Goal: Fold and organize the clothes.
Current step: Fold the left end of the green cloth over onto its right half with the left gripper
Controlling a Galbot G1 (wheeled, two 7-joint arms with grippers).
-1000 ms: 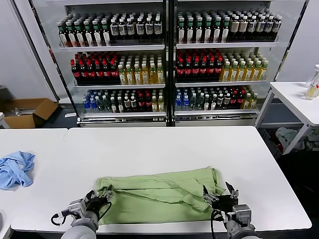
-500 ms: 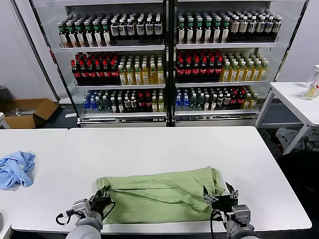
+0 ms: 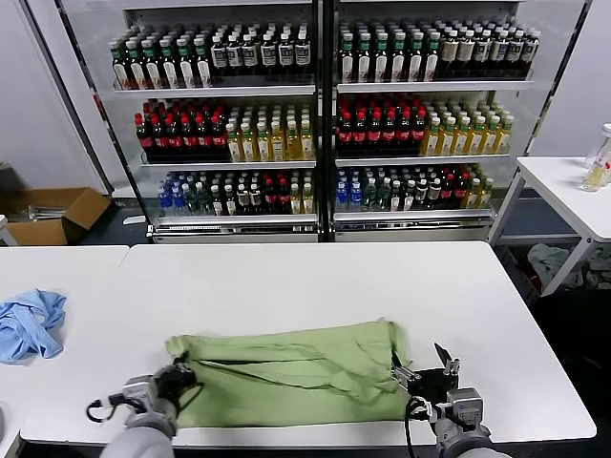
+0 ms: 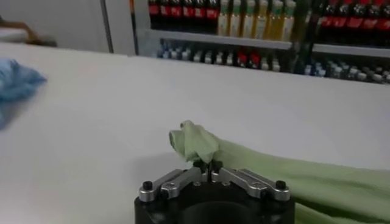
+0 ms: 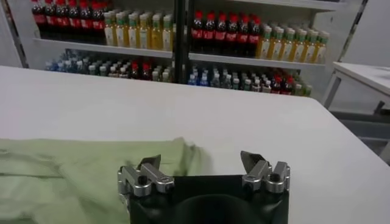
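Since a second ago the polo shirt has slid toward the left of the head view, dragged by the left claw, clenched on its bunched corner. The right claw sits released, its left finger touching the shirt's right edge. Bare white surface lies open above the shirt; a blue garment rests far left.

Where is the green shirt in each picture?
Head view: the green shirt lies flat on the white table's near edge, between both grippers.
Left wrist view: a bunched corner sits pinched in the left gripper.
Right wrist view: it spreads beside the open right gripper.
Shared landmark: the bottle shelves behind the table.
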